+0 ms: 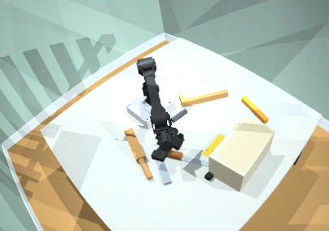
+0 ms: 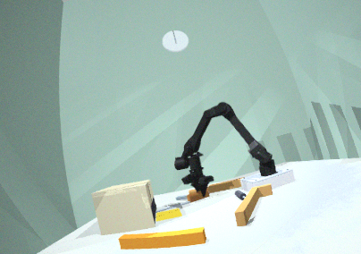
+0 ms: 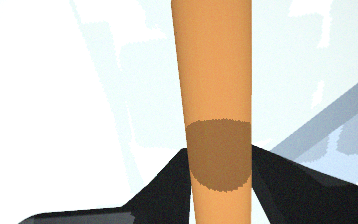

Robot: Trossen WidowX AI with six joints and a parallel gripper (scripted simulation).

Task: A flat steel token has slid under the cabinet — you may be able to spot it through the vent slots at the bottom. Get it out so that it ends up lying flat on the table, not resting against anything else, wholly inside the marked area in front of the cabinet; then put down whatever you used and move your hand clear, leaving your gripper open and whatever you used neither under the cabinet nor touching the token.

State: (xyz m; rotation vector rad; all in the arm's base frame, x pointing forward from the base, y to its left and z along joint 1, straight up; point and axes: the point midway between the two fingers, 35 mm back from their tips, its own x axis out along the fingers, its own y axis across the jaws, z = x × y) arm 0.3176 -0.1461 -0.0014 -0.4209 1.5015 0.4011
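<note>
My gripper (image 1: 164, 154) (image 2: 203, 192) (image 3: 214, 152) is shut on the orange handle (image 1: 175, 154) (image 2: 196, 196) (image 3: 215, 75) of a tool, low over the table. The tool's thin grey blade (image 1: 195, 161) (image 2: 170, 207) points toward the cabinet and runs in under it. The beige cabinet (image 1: 240, 150) (image 2: 122, 207) stands on the table. A flat yellow marked area (image 1: 214, 146) (image 2: 169, 215) lies in front of it, beside the blade. The token and the vent slots cannot be made out in these views.
A wooden paddle (image 1: 135, 147) and a blue-grey strip (image 1: 164, 172) lie near the gripper. A dark-handled tool (image 1: 179, 115) (image 2: 240, 195) and an L-shaped wooden piece (image 1: 205, 98) (image 2: 247, 207) lie nearer the base. An orange bar (image 1: 255, 110) (image 2: 163, 240) lies beyond the cabinet's side. A small black block (image 1: 208, 176) is at the cabinet's corner.
</note>
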